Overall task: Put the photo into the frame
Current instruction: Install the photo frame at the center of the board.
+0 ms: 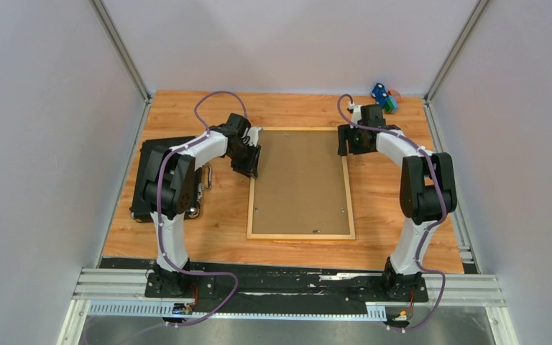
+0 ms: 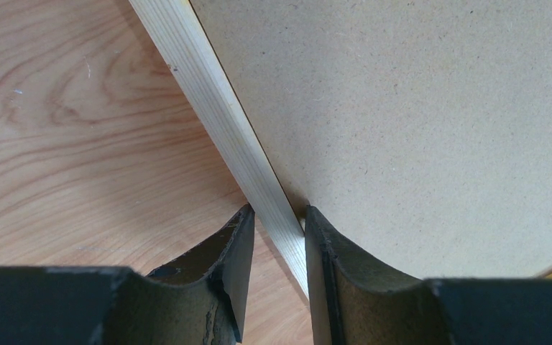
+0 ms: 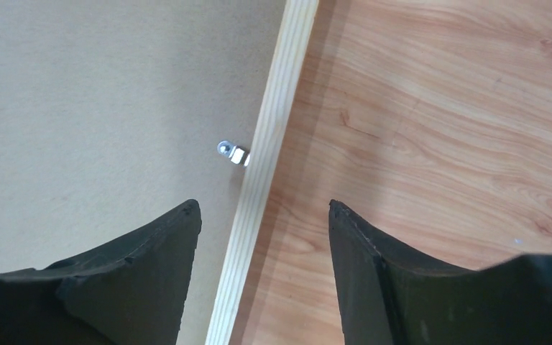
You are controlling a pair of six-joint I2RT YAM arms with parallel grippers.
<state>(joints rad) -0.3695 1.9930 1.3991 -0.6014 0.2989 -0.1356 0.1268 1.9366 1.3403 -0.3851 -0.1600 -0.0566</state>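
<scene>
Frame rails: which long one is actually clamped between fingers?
The left long rail: the left gripper has its fingers pressed against both its sides. The right rail only lies between the right gripper's open fingers, with gaps either side.

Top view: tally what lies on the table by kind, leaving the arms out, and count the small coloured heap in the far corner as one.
frame: 1
backing board: 1
black case: 1
coloured heap: 1
Total: 4
</scene>
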